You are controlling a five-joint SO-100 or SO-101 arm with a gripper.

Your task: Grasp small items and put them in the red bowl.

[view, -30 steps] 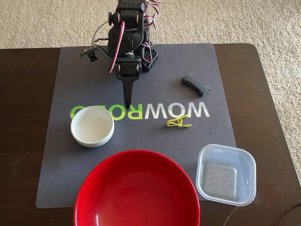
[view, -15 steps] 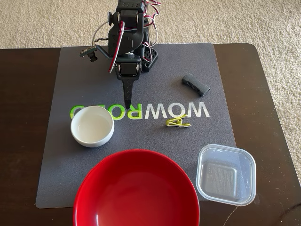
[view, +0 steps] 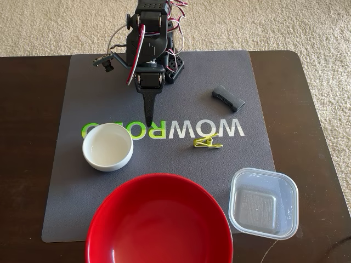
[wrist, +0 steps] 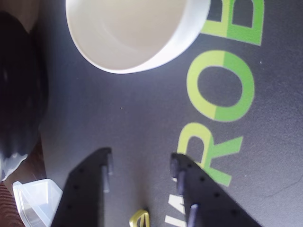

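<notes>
Red bowl [view: 159,219] cut off below

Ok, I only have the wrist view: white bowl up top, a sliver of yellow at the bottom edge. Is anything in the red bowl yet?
Observer: No. In the fixed view the red bowl is empty.
Operator: Where's the grey clip? I can't see it.
Observer: The dark grey clip lies on the mat, at the right of the fixed view, touching nothing else.
Operator: And that yellow sliver?
Observer: It's the yellow-green clothespin. It lies on the mat to the right of the gripper in the fixed view, apart from the clear container.
</notes>
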